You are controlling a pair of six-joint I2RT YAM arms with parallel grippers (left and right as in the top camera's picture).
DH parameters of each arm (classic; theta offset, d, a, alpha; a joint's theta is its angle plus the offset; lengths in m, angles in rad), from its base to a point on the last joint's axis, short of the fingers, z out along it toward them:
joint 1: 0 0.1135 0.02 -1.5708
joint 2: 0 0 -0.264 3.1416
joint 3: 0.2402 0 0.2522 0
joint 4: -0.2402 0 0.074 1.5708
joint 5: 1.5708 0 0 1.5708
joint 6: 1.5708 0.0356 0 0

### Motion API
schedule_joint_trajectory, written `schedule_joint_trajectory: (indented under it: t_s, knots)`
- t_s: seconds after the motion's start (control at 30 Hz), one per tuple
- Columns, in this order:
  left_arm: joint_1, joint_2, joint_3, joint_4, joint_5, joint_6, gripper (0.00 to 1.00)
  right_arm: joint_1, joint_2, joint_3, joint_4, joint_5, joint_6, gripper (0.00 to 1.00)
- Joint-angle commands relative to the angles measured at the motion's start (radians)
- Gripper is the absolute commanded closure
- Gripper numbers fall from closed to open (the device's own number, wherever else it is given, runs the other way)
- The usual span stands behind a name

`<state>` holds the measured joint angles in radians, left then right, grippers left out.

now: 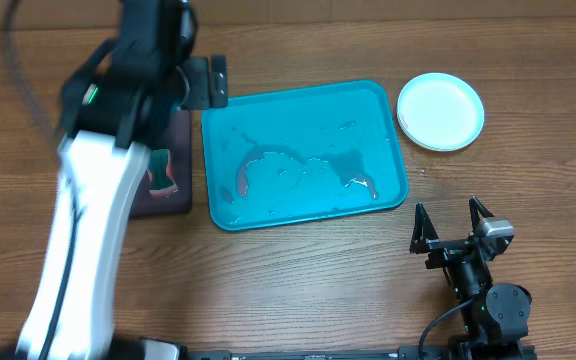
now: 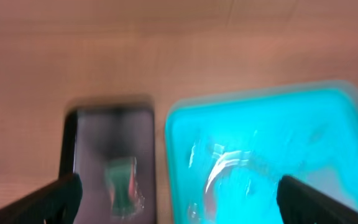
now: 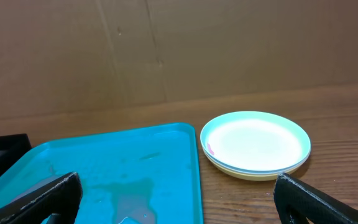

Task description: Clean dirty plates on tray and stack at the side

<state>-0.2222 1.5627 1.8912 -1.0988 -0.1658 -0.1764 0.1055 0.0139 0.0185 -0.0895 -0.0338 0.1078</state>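
Plates (image 1: 440, 110) sit stacked just beside the tray (image 1: 298, 120); left tool (image 2: 179, 184) and right tool (image 1: 450, 220) both gape wide, holding nothing.

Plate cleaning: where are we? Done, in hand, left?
Done: the plates sit stacked right of the tray, which holds none. In hand: nothing; the left pincer hangs open near the black tray with its stained cloth, and the right pincer rests open. Left: possibly nothing, though a small red mark shows on the stack's edge and reddish smears lie on the tray.
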Motion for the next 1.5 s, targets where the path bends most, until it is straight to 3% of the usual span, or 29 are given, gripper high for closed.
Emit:
schedule_joint_trajectory:
  t_s: [0.0,0.27,0.77,1.03,1.23,1.47]
  knots:
    - [0.0,-0.195,-0.203,0.158,0.044,0.073,0.0,0.008,-0.011,-0.01,0.008,0.011,-0.004,0.0]
    - [0.052,-0.655,-0.846,0.635,0.125,0.155,0.0,0.008,-0.011,-0.01,0.008,0.011,-0.004,0.0]
    - [0.119,-1.252,-1.691,1.11,0.156,0.155,0.0,0.008,-0.011,-0.01,0.008,0.011,-0.004,0.0]
    - [0.119,-1.447,-1.881,1.145,0.121,0.155,0.0,0.008,-0.011,-0.01,0.008,0.011,-0.004,0.0]
    - [0.119,-1.514,-1.887,1.028,0.087,0.21,0.0,0.008,-0.011,-0.01,0.008,0.011,-0.004,0.0]
    - [0.119,-1.548,-1.887,1.027,0.088,0.278,0.0,0.008,-0.011,-0.01,0.008,0.011,-0.004,0.0]
